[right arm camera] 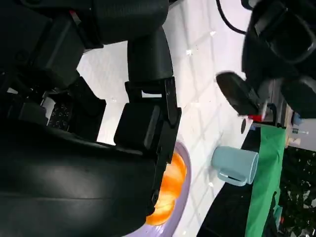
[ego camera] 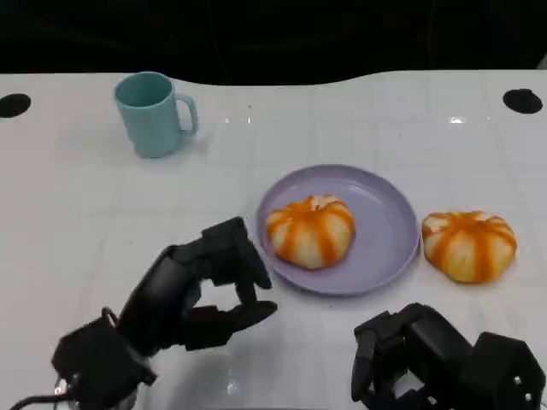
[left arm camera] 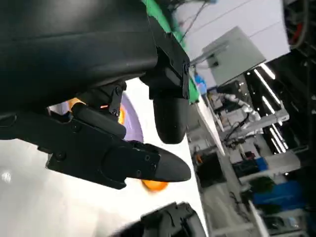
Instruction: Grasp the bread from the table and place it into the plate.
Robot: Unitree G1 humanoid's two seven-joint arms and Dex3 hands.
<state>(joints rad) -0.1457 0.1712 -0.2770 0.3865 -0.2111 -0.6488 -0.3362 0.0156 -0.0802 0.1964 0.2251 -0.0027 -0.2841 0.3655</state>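
I see a white glossy table (ego camera: 77, 222), black cloth behind its far edge. One bread (ego camera: 310, 229) sits in the purple plate (ego camera: 389, 226); another bread (ego camera: 469, 245) lies just beside it. Left robot hand (ego camera: 205, 286) spread, empty; right robot hand (ego camera: 410, 354) curled, empty.

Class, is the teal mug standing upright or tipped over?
Upright. The teal mug stands on its base on the white table, mouth facing up, handle at its side.

A robotics lab or workshop: beyond the white table (ego camera: 85, 213), the left wrist view shows a grey equipment cabinet (left arm camera: 232, 54), cluttered benches with blue bins (left arm camera: 276, 190) and bright strip lights (left arm camera: 266, 71).
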